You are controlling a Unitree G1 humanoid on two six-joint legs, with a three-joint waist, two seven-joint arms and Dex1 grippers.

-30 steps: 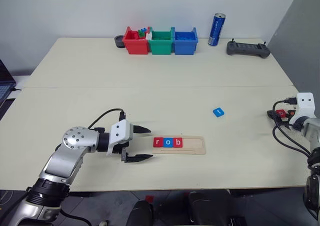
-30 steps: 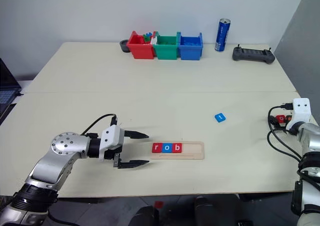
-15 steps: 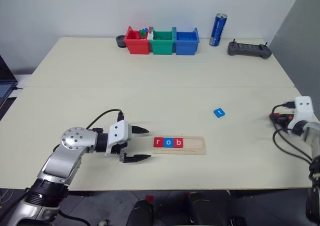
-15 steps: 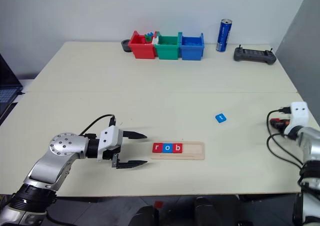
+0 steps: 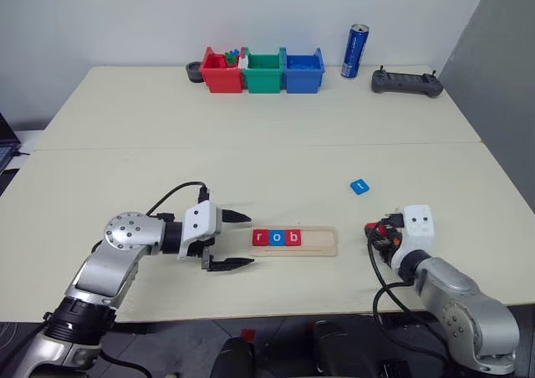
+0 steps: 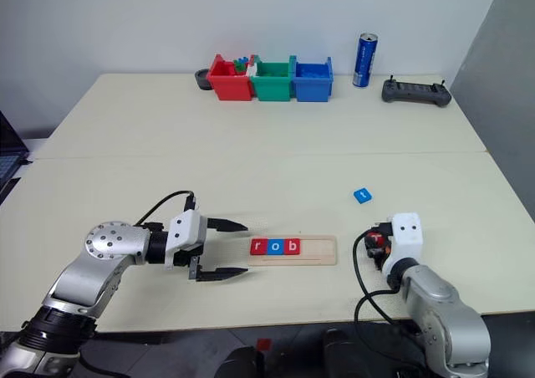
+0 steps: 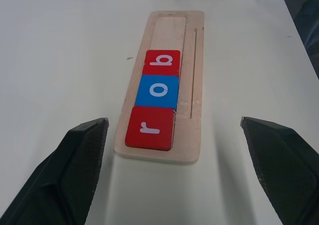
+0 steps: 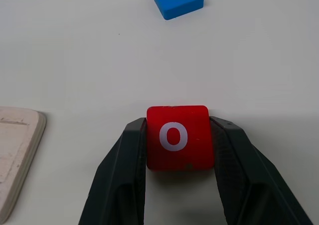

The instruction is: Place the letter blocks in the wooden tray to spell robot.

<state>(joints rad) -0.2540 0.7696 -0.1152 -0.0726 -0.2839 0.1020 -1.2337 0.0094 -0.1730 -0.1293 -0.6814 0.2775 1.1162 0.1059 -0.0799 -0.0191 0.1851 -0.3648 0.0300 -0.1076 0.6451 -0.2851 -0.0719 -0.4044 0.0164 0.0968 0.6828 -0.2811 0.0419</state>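
Observation:
The wooden tray (image 5: 294, 239) lies near the table's front edge. Its left part holds a red r block (image 7: 149, 128), a blue o block (image 7: 157, 91) and a red b block (image 7: 162, 63) in a row. My left gripper (image 5: 251, 240) is open just left of the tray, pointing at it. My right gripper (image 8: 178, 123) is shut on a red o block (image 8: 177, 137), a little right of the tray's right end and low over the table. A blue t block (image 5: 359, 186) lies loose on the table beyond it.
Red (image 5: 221, 69), green (image 5: 264, 69) and blue (image 5: 303, 68) plastic bins stand in a row at the table's far edge. A blue can (image 5: 355, 50) and a black controller (image 5: 406, 81) are to their right. A small dark round object (image 5: 194, 71) sits left of the bins.
My right gripper has swung in from the table's right edge to just right of the tray, bringing the red o block. The left arm has stayed put. The camera has shifted a little.

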